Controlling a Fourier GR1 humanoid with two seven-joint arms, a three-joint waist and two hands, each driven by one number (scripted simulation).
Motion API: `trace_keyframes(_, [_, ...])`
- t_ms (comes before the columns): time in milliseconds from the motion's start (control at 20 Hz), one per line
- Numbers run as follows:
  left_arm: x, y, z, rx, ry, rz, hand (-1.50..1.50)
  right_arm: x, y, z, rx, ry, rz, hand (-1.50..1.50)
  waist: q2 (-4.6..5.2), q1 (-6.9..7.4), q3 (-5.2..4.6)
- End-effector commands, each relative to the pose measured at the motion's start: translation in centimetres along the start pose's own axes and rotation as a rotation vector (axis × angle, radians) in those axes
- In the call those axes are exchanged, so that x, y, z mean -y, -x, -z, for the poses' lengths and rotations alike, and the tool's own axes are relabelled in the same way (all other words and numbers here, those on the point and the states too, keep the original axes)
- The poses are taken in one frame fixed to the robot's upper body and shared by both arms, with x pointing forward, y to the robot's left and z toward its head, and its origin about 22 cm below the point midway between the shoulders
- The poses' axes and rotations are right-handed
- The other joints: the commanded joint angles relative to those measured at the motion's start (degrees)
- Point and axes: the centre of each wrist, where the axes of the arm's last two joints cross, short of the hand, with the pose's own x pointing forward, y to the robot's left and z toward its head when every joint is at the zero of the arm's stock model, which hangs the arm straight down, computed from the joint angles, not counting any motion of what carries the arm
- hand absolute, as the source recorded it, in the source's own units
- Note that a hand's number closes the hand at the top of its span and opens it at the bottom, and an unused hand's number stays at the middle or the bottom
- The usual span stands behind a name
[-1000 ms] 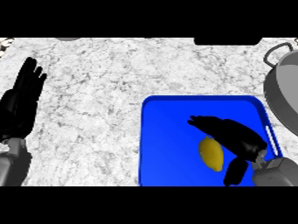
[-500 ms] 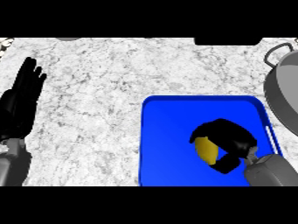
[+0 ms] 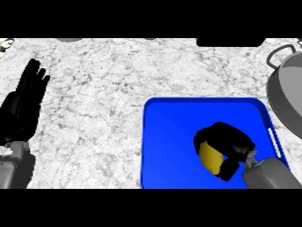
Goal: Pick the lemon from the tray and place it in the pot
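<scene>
Our right hand (image 3: 224, 142) is curled round the lemon (image 3: 211, 158), which sits low on the blue tray (image 3: 172, 133); we cannot see if it has left the tray floor. We should lift straight up before moving toward the pot (image 3: 297, 102) at right, clearing both rims. Our left hand (image 3: 21, 106) rests spread at left.

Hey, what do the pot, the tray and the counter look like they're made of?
The pot looks like metal with a dull grey finish: even grey walls and a thin loop handle. The tray looks like plastic, though painted metal is possible: flat saturated blue with a raised, rounded rim. The counter looks like polished stone, marble or granite, going by its mottled white and grey veining.
</scene>
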Motion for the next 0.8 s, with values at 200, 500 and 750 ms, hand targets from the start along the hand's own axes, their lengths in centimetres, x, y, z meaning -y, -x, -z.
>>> trace_keyframes(200, [-2.1, 0.4, 0.4, -0.009, -0.045, 0.002, 0.00, -5.7, -3.4, -10.9, 0.012, -0.027, 0.010, 1.50, -0.25, -3.10, 0.18])
trace_keyframes(500, [-1.9, 0.0, -1.5, -0.007, -0.028, -0.004, 0.00, -4.4, -6.2, -17.6, -0.010, 0.092, 0.010, 1.50, -0.01, -1.60, 0.22])
trace_keyframes(750, [-3.2, -0.1, 0.0, -0.003, -0.050, 0.025, 0.00, -2.6, -6.2, -18.9, -0.027, 0.479, 0.147, 1.50, 0.06, -2.69, 0.25])
